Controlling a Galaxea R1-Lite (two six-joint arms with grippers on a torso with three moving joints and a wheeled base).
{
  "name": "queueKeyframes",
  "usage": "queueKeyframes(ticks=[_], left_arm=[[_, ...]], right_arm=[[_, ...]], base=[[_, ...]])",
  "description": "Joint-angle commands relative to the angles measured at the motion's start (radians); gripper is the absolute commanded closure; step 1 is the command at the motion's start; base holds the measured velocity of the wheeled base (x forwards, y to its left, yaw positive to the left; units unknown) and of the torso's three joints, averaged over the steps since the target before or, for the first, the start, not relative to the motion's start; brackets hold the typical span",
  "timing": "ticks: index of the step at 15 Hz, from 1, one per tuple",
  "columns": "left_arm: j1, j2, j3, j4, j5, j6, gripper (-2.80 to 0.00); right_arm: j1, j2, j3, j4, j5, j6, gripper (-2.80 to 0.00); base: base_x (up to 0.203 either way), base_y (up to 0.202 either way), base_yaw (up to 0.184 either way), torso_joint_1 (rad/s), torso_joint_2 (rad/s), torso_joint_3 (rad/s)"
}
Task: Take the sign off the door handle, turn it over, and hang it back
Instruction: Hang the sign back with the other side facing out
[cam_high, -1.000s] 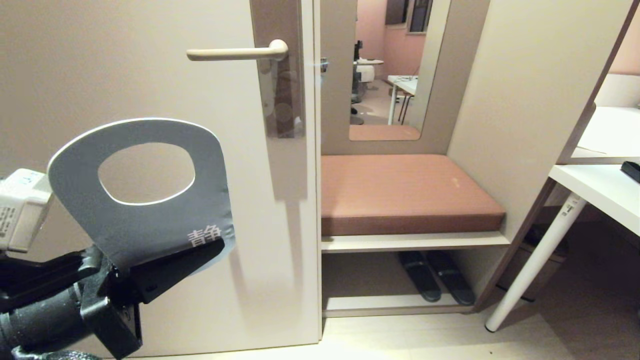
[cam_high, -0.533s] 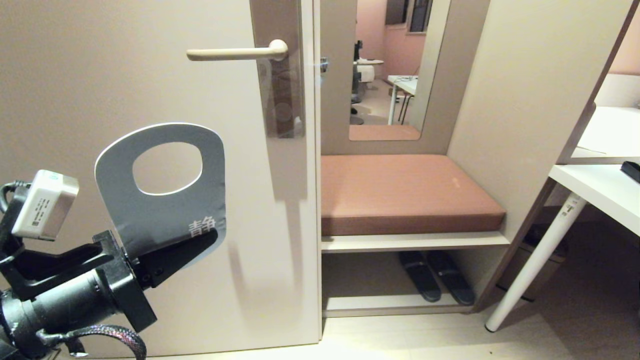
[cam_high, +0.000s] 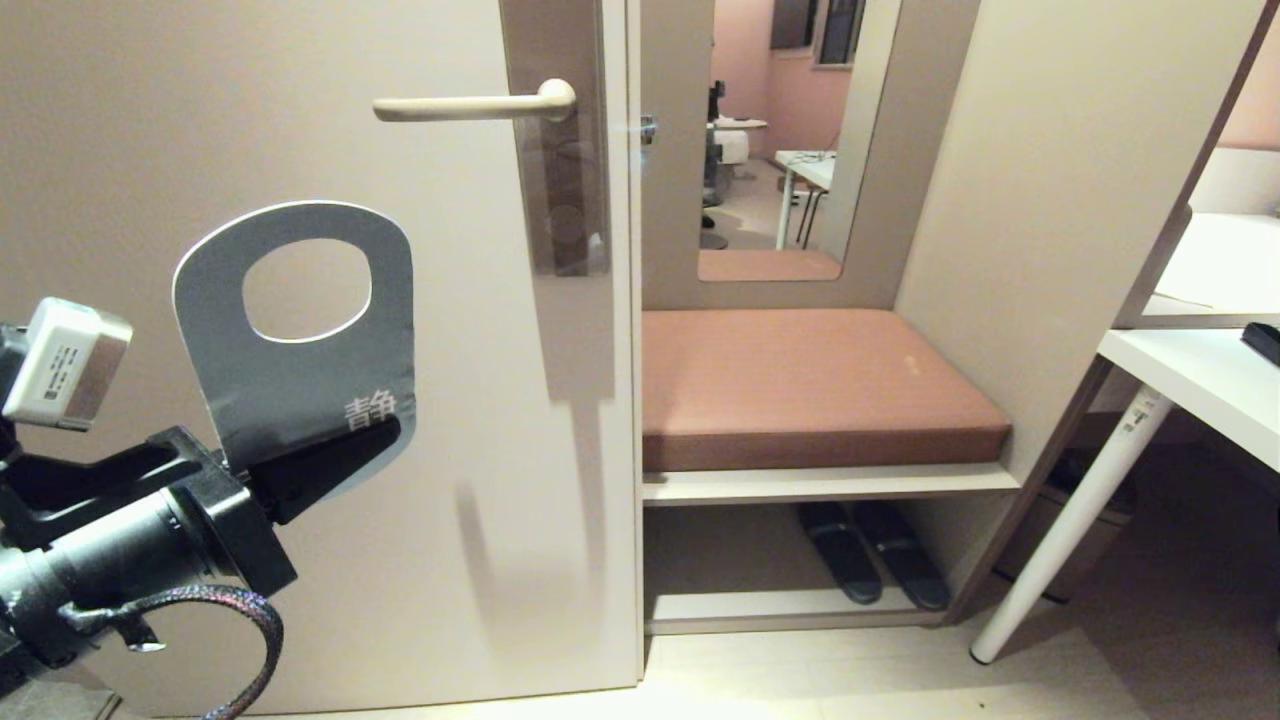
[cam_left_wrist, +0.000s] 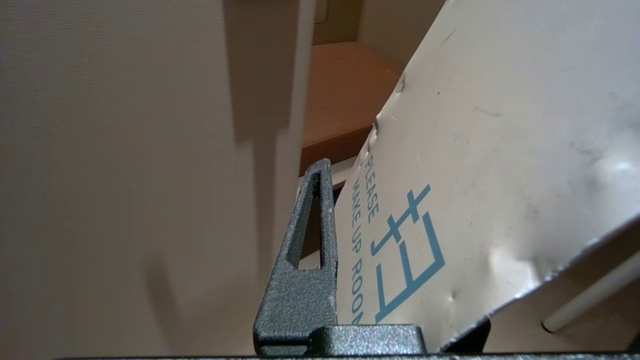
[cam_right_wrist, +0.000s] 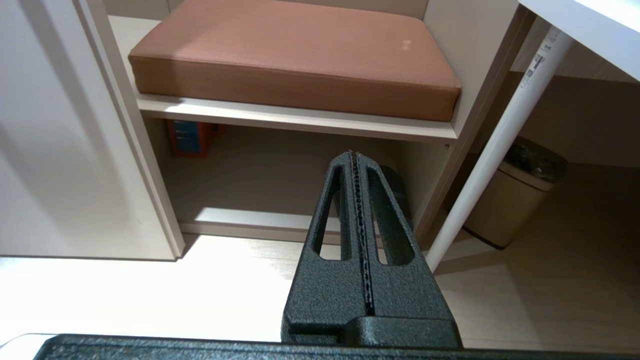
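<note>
the left gripper (cam_high: 345, 455) has its jaws clamped on the lower end of the sign (cam_high: 300, 380), nearly closed with only the card's thickness between them. the sign stands up from the jaws, its round hole at the far end from the grip, in front of the door (cam_high: 200, 120) and not touching the handle (cam_high: 470, 105), which sits higher and to the right, well apart.

the head view shows the sign's blue-grey face with white characters just beside the jaws. the left wrist view shows the other face (cam_left_wrist: 500, 125): white, dented, with blue "please make up room" lettering next to one finger (cam_left_wrist: 305, 260).

the right gripper (cam_right_wrist: 357, 165) appears only in its own wrist view, jaws pressed fully together on nothing, pointing nearly level toward a cushioned bench (cam_right_wrist: 295, 55).
</note>
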Motion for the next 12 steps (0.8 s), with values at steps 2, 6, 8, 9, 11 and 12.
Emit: queueKeyframes(ticks=[2,6,8,9,11,12], left_arm=[[0.045,0.005,-0.044,0.004,0.000,-0.001,0.00],[0.092,0.023,-0.107,0.021,0.003,-0.001,0.00],[0.095,0.028,-0.154,0.075,0.003,-0.001,0.00],[0.095,0.035,-0.182,0.112,0.004,-0.001,0.00],[0.095,0.065,-0.237,0.154,0.025,-0.001,0.00],[0.095,0.084,-0.267,0.166,0.045,-0.001,0.00]], right_arm=[[0.000,0.001,0.000,0.000,0.000,-0.001,0.00],[0.000,0.001,0.000,0.000,0.000,-0.001,0.00],[0.000,0.001,0.000,0.000,0.000,-0.001,0.00],[0.000,0.001,0.000,0.000,0.000,-0.001,0.00],[0.000,0.001,0.000,0.000,0.000,-0.001,0.00],[0.000,0.001,0.000,0.000,0.000,-0.001,0.00]], base=[[0.000,0.000,0.000,0.000,0.00,0.000],[0.000,0.000,0.000,0.000,0.00,0.000],[0.000,0.000,0.000,0.000,0.00,0.000],[0.000,0.000,0.000,0.000,0.00,0.000],[0.000,0.000,0.000,0.000,0.00,0.000],[0.000,0.000,0.000,0.000,0.00,0.000]])
